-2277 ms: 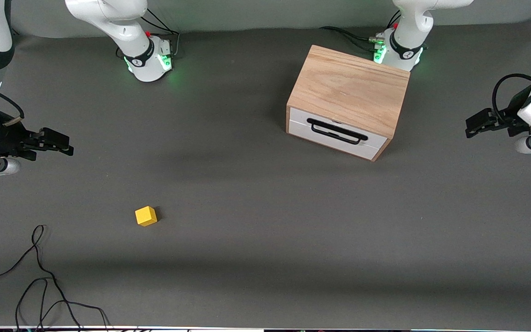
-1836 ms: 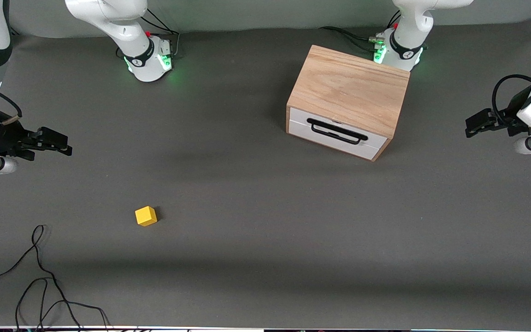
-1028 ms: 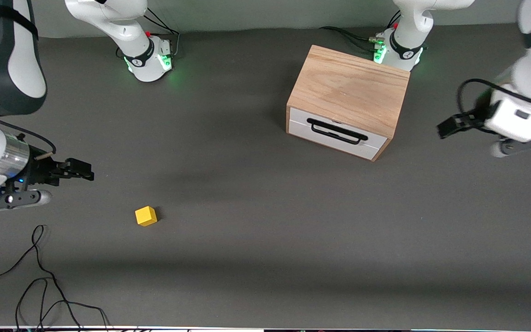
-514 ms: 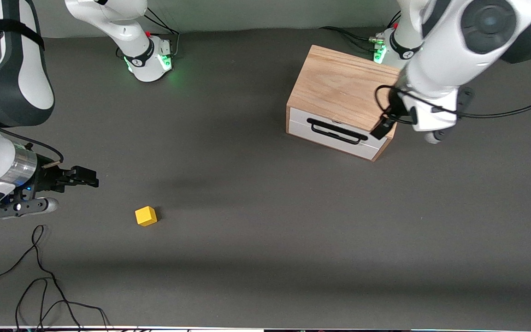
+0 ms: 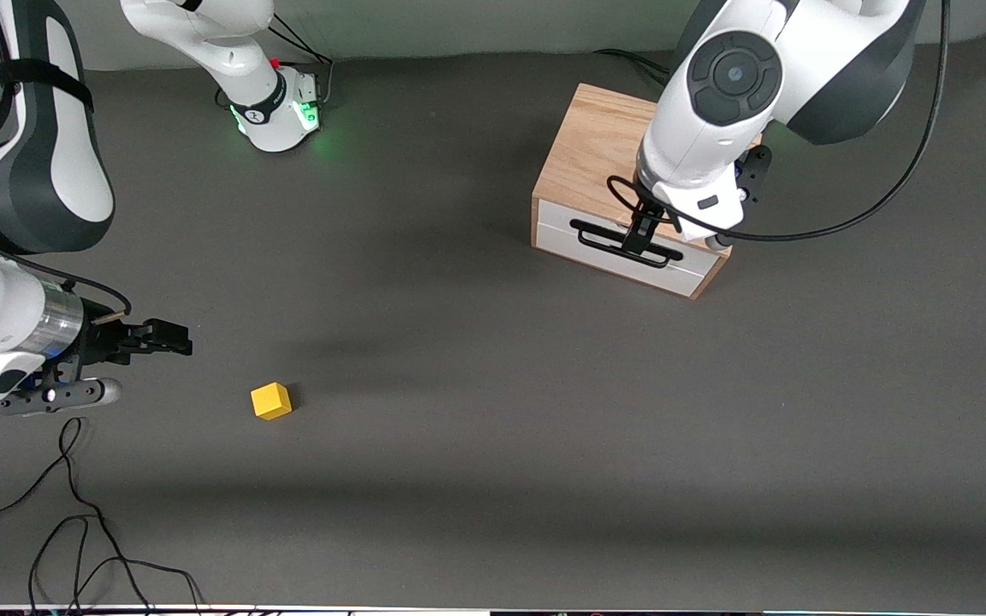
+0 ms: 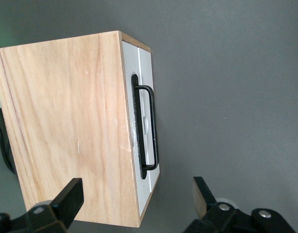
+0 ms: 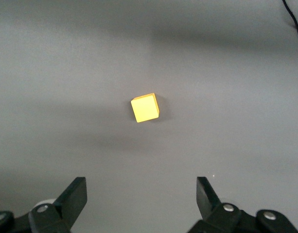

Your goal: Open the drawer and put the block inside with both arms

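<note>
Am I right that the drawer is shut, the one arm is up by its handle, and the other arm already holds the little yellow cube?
Not quite. The right gripper is open and empty; the block lies apart from it on the table, as the right wrist view shows. The rest holds: the drawer is shut, with the left gripper above its handle.

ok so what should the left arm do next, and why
Probably lower the left gripper so its open fingers straddle the black handle, then close. The drawer is shut and the gripper hangs above the handle, gripping nothing. The right gripper is open over the table near the block.
</note>
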Controlling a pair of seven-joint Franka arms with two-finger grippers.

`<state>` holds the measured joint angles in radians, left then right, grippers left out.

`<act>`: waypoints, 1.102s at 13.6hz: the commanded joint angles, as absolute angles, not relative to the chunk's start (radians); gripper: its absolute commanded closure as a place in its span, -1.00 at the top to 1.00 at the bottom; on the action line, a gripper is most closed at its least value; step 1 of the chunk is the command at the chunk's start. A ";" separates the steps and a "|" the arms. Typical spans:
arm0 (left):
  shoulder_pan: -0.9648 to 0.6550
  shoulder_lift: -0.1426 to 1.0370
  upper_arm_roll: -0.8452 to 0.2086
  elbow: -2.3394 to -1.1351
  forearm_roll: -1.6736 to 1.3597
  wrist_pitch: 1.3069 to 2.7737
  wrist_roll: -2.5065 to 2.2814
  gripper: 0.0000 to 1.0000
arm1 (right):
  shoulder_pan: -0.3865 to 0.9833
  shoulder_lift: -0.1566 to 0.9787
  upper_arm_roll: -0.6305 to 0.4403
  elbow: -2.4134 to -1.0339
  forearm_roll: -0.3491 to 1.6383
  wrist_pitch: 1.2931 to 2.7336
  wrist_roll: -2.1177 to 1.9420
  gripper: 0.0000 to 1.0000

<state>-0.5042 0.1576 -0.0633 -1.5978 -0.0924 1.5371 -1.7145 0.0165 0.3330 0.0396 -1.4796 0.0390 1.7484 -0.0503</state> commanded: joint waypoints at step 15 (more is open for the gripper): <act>-0.534 0.431 -0.051 -1.743 -0.052 1.825 -1.761 1.00 | 0.051 0.502 0.038 -1.473 0.015 1.920 -0.043 1.00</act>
